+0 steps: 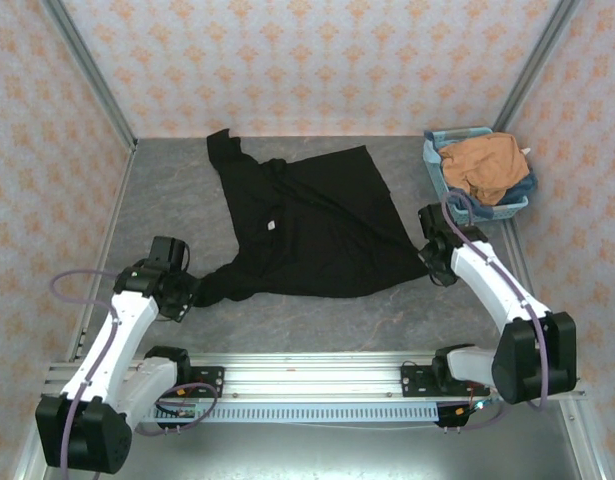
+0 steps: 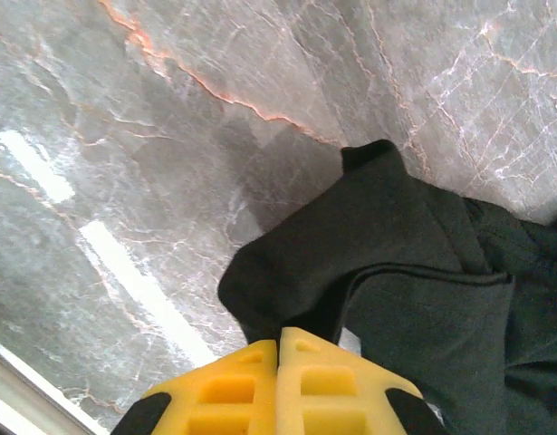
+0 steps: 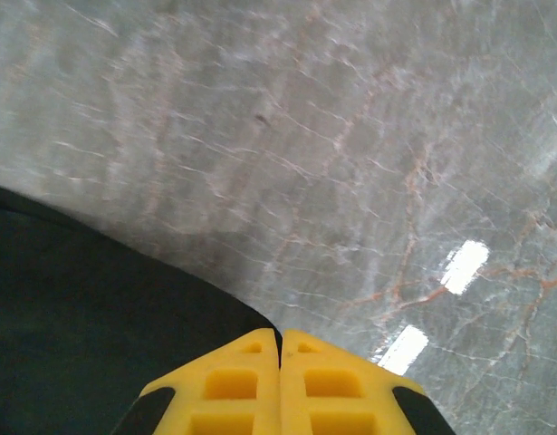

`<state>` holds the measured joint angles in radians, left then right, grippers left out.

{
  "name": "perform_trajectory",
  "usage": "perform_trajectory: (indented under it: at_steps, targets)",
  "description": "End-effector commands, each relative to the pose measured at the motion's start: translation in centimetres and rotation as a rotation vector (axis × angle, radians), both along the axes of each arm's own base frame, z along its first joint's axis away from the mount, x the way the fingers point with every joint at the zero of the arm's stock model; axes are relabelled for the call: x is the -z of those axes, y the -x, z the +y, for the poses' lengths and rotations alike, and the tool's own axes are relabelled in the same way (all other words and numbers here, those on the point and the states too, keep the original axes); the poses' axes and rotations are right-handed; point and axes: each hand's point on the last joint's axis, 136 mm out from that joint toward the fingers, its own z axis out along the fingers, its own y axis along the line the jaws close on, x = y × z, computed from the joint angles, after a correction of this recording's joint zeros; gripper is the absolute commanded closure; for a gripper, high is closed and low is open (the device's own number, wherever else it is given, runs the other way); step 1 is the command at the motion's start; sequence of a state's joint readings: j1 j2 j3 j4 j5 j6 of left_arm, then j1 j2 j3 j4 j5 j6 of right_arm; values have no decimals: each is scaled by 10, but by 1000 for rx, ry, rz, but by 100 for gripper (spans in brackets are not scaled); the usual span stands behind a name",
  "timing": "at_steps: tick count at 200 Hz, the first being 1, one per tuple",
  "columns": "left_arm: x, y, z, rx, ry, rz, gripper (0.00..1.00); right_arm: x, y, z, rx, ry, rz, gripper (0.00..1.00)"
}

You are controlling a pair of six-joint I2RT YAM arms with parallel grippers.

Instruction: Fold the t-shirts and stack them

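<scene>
Black t-shirt point(image 1: 307, 225) lay spread mid-frame on the grey table point(image 1: 167, 200), my left gripper point(image 2: 278, 340) clamped on its lower-left corner and my right gripper point(image 3: 281, 337) pinching its right edge, while the orange-tan t-shirt point(image 1: 487, 165) sat heaped in the basket point(image 1: 432, 170) at upper right.

Your left arm point(image 1: 115, 335) and right arm point(image 1: 490, 275): white, black and yellow.
Each has smooth white shell links between chunky black joint housings, with a lilac cable point(image 1: 71, 281) looping alongside, and both sit on a ribbed aluminium rail point(image 1: 307, 375). On your wrist cameras, the left gripper point(image 2: 278, 333) and right gripper point(image 3: 281, 335) show bright yellow fingers point(image 2: 225, 391) moulded with square recesses, black at the outer corners.
</scene>
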<state>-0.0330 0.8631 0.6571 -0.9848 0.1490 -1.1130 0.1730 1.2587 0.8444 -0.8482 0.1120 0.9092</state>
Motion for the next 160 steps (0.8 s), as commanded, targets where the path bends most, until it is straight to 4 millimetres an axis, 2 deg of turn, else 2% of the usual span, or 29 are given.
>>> perform_trajectory:
  at_steps: [1,11,20,33,45,52,65,81,91,101,125,131,133,142,160]
  targets:
    - [14,19,0,-28,8,55,99,28,18,-3,35,-2,118,100]
    - [12,19,-2,-17,15,63,85,32,21,-2,41,-12,152,100]
    - [-2,13,0,7,-16,42,71,29,21,-3,44,-1,161,96]
    - [-35,0,11,44,-124,-11,50,18,20,-9,55,29,146,76]
    - [-65,-22,13,90,-178,-71,39,6,14,-13,53,51,105,58]
    - [-76,-36,10,121,-190,-87,36,-3,7,-12,39,52,74,53]
    - [-90,-69,-4,223,-204,-111,36,-17,-12,-3,-22,21,-1,49]
    - [-100,-120,-42,420,-201,-164,39,-29,-45,27,-174,-72,-110,45]
    - [-100,-149,-68,547,-226,-163,40,-37,-67,50,-286,-132,-172,43]
    - [-97,-176,-92,672,-264,-152,40,-41,-80,64,-358,-163,-204,39]
    - [-71,-231,-141,867,-330,-74,39,-42,-106,95,-487,-262,-206,32]
    - [-69,-243,-148,897,-349,-66,38,-39,-110,100,-505,-286,-192,32]
    - [-61,-247,-151,907,-352,-46,37,-39,-111,102,-510,-291,-187,31]
    - [-52,-265,-159,923,-365,-33,36,-34,-114,108,-526,-319,-164,31]
    - [-34,-297,-161,918,-426,15,35,-18,-118,111,-523,-333,-93,31]
